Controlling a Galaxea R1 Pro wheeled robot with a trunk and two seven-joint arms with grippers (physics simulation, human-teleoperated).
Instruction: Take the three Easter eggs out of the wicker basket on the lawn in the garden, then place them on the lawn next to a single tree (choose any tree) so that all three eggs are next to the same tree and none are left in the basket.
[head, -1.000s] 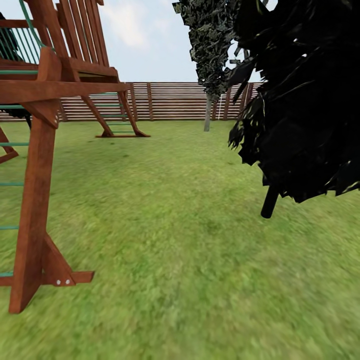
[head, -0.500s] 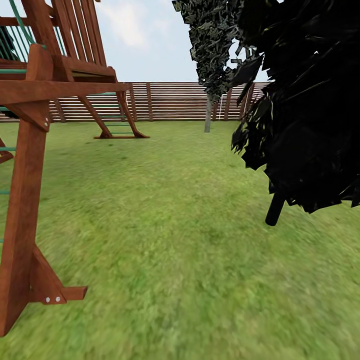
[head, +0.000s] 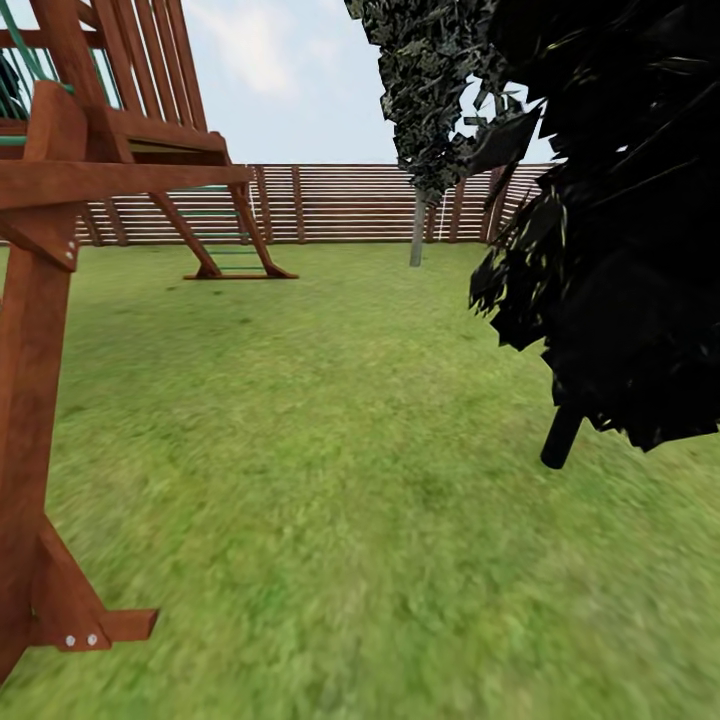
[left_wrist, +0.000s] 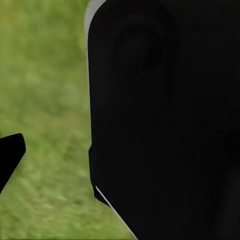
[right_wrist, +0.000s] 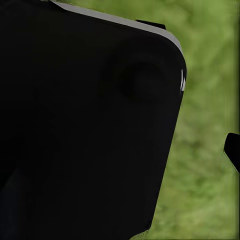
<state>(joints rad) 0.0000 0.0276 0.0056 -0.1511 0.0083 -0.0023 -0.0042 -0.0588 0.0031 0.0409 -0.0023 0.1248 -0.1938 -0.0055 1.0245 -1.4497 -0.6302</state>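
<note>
Head view, near to far: lawn (head: 330, 480), a wooden play frame (head: 40, 380) at my left, dark foliage (head: 620, 250) at my right, then a tree (head: 417, 228) by the fence (head: 330, 203). Basket and eggs aren't visible, so I judge nothing placed yet. My claws are apart.
</note>
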